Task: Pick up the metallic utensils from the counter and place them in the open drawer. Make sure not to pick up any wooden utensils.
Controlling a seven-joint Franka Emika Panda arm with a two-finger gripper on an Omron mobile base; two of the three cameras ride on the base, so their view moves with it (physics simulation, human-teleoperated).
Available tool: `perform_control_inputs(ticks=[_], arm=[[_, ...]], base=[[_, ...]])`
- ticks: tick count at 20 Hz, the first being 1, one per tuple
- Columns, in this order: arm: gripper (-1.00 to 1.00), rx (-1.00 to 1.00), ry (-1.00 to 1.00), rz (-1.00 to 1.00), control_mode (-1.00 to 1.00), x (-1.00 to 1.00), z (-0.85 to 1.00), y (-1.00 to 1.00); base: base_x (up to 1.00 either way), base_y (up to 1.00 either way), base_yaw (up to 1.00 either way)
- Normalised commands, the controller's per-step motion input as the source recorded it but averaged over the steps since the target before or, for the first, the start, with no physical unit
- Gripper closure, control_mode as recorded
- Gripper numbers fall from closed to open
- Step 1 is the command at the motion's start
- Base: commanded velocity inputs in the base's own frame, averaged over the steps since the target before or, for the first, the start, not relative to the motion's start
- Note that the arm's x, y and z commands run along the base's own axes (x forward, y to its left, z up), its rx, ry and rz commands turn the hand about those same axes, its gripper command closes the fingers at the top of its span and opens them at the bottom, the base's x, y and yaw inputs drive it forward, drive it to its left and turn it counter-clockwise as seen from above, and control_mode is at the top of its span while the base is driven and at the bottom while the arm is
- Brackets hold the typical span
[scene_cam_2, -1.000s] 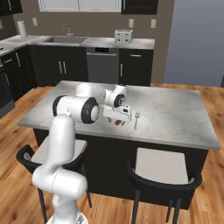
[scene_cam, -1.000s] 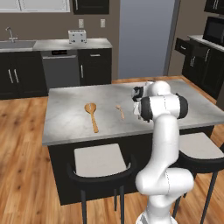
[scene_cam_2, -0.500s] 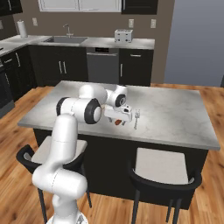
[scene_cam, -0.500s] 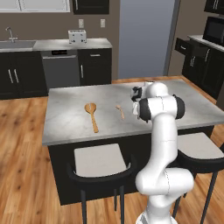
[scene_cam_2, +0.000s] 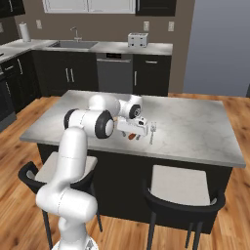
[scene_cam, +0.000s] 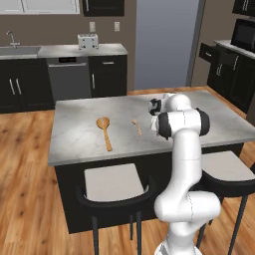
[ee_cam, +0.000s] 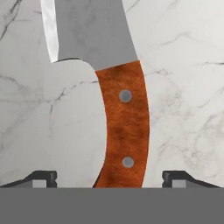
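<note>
your gripper [ee_cam: 109, 177] has its jaws apart around the knife [ee_cam: 124, 127] handle — keep it centered, then close firmly.

Bare counter [ee_cam: 183, 87] flanks the knife [ee_cam: 124, 131] on both sides.

Large wooden spoon [scene_cam: 104, 130] lies mid-left on the counter [scene_cam: 74, 142], small spoon [scene_cam: 136, 126] right of it; knife [ee_cam: 109, 83] centre frame, fork [scene_cam_2: 152, 131] beside
</note>
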Motion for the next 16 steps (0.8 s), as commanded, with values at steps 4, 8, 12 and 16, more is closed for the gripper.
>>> perform_control_inputs(ticks=[4,8,12,16], arm=[[1.00,0.00,0.00,0.00,-1.00,0.00,-0.03,0.00],[1.00,0.00,0.00,0.00,-1.00,0.00,0.00,0.00],[1.00,0.00,0.00,0.00,-1.00,0.00,0.00,0.00],[1.00,0.00,0.00,0.00,-1.00,0.00,0.00,0.00]], base=[[0.00,0.00,0.00],[0.00,0.00,0.00],[0.00,0.00,0.00],[0.00,0.00,0.00]])
